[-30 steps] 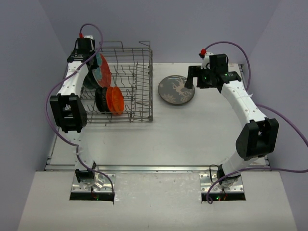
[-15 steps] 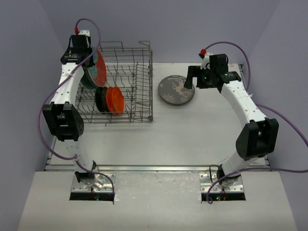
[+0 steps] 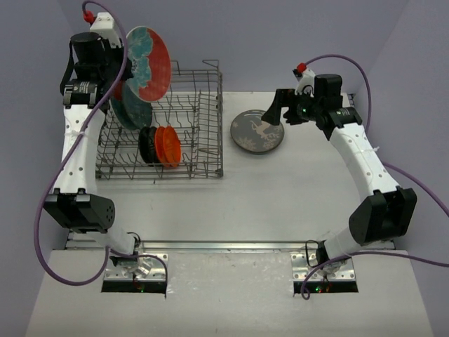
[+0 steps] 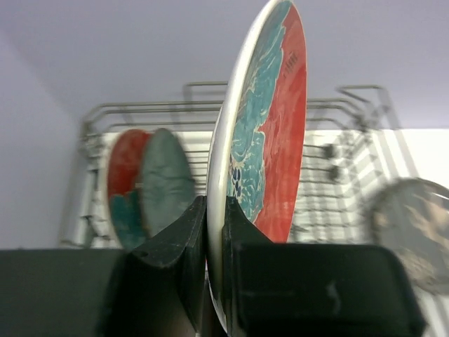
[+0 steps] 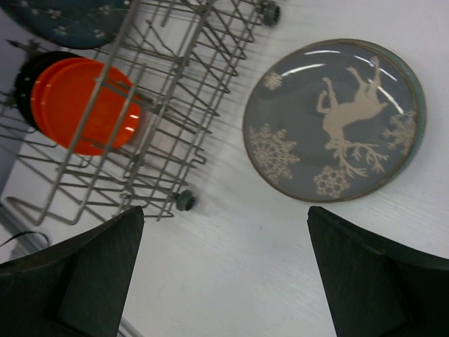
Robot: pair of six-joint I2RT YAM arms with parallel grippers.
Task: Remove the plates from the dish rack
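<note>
While the left pincer [image 4: 214,208] is clamped on the left rim of the round red plate with a teal floral centre [image 3: 150,62], that plate stands on edge in the upper left of the overhead frame, raised above the grey wire dish rack [image 3: 196,175] and touching none of its tines. Below it in the rack stand a dark teal speckled plate [image 3: 133,112] and, nearer the middle, a small black plate [image 3: 147,144] against small orange plates [image 3: 168,145]. To the right of the rack a grey-blue plate with a pale reindeer motif [image 3: 257,131] lies flat on the white surface [image 3: 280,196], and the right pincer [image 3: 276,112] hovers well above it, fingers wide apart and holding nothing. The step in hand looks like carrying the red plate over to be set down. Since only a narrow strip of rim is pinched, the swing across should be slow, staying above the raised wire handles; the plate should be tilted flat only over bare surface, lowered until it rests, then released. The right pincer should take over the plate first.
</note>
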